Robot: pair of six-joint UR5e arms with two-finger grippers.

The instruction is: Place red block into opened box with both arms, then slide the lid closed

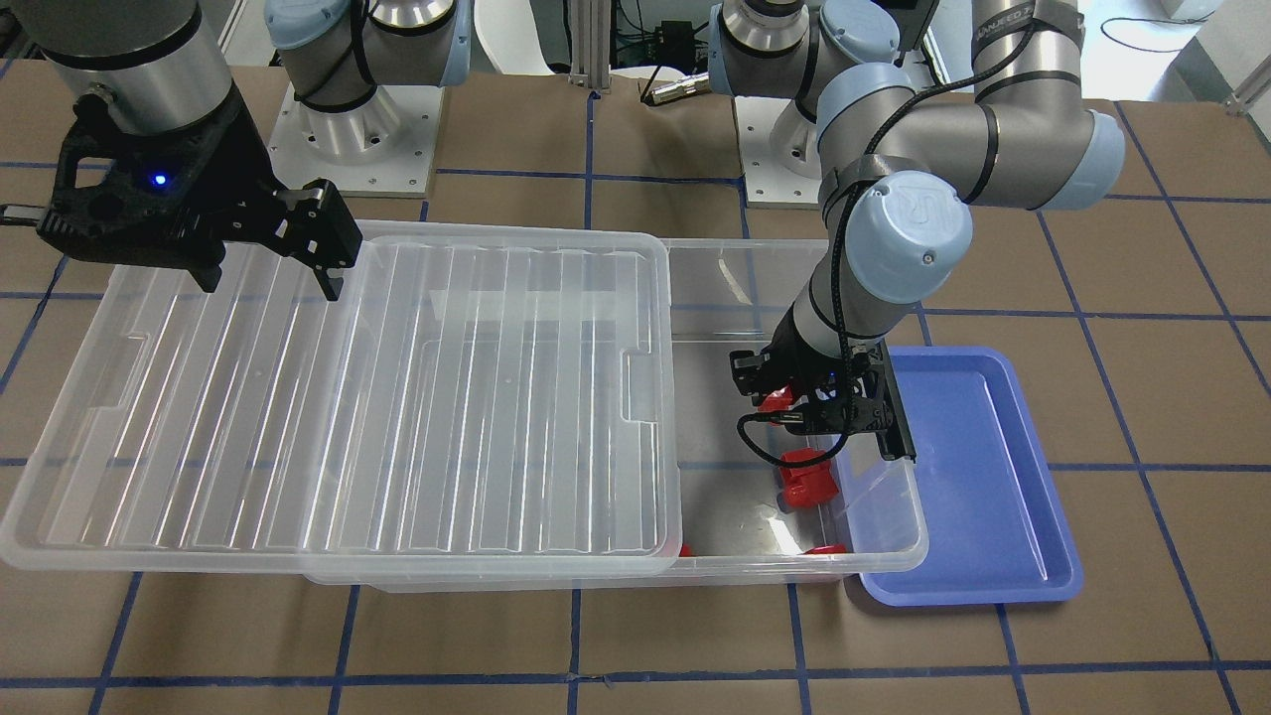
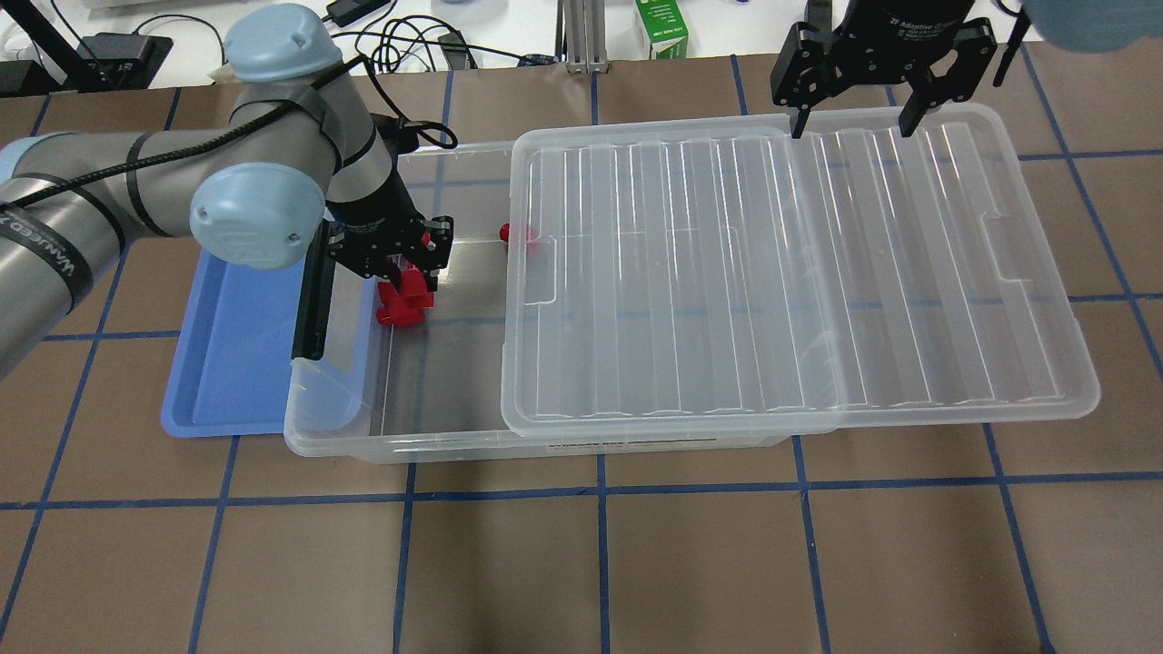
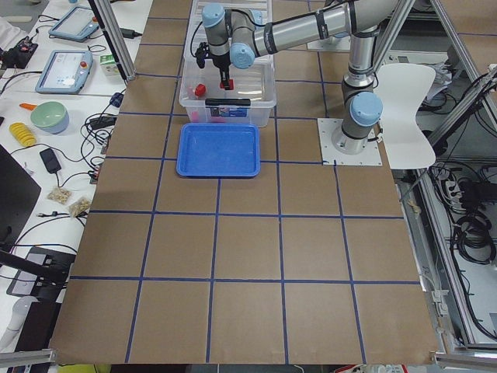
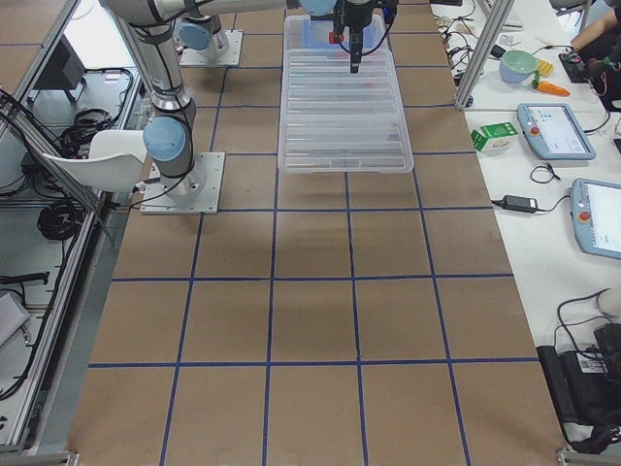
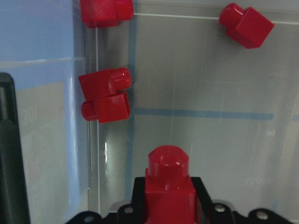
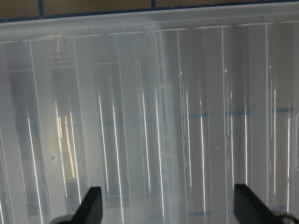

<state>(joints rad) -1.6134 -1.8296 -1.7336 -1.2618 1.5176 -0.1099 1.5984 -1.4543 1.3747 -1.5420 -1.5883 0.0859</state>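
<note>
The clear box (image 2: 427, 436) lies across the table with its left end uncovered. The ribbed lid (image 2: 800, 272) rests on top, shifted toward my right and overhanging that end. My left gripper (image 2: 400, 265) reaches down into the uncovered end, next to the black clip bar (image 2: 313, 300). In the left wrist view it (image 5: 168, 207) is shut on a red block (image 5: 168, 179), held stub-forward above the box floor. Over the lid's far edge my right gripper (image 2: 849, 123) hangs open, its fingertips (image 6: 91, 203) wide apart with nothing between them.
Other red blocks (image 5: 105, 100) lie on the box floor near the wall, one further off (image 5: 245, 25). A blue tray (image 2: 227, 363) sits against the box's clip end. The arm bases (image 1: 357, 129) stand behind the box.
</note>
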